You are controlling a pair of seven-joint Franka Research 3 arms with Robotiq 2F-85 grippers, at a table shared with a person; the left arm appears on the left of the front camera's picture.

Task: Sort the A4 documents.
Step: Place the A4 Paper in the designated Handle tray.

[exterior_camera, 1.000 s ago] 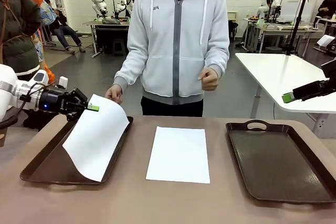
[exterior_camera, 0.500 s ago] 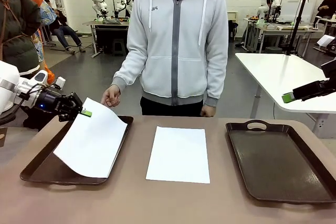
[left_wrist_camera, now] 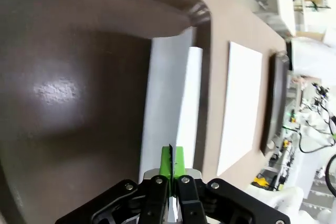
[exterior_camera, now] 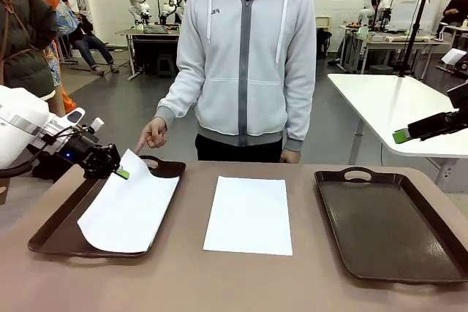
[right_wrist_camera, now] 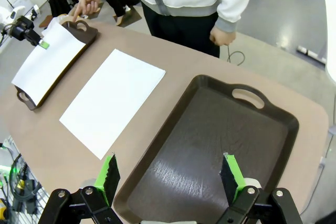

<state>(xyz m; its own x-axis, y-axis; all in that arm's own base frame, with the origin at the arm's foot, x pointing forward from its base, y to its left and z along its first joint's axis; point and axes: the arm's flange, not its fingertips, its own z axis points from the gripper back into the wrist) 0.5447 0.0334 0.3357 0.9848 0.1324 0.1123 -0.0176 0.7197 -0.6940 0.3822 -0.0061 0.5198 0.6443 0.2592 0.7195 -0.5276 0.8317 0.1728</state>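
left tool [exterior_camera: 121, 174] pinching sheet [exterior_camera: 131, 208] edge, over tray [exterior_camera: 57, 226]

Bright, even overhead room light; shadows on the worktop [exterior_camera: 190, 275] are soft and faint. A4 documents [exterior_camera: 248, 213] are near blown-out white. Dull glare patch on the left tray [left_wrist_camera: 55, 90]. Wrist views bow straight edges; the far room is washed out in the left wrist view.

Two sheets of paper are counted: left sheet [exterior_camera: 128, 206], middle sheet [exterior_camera: 248, 213]. Two brown trays are counted: left tray [exterior_camera: 58, 228], right tray [exterior_camera: 387, 224]. Two are counted: left end effector [exterior_camera: 121, 173], right end effector [right_wrist_camera: 170, 179]. One person [exterior_camera: 245, 56] and one table [exterior_camera: 219, 275] are noted.
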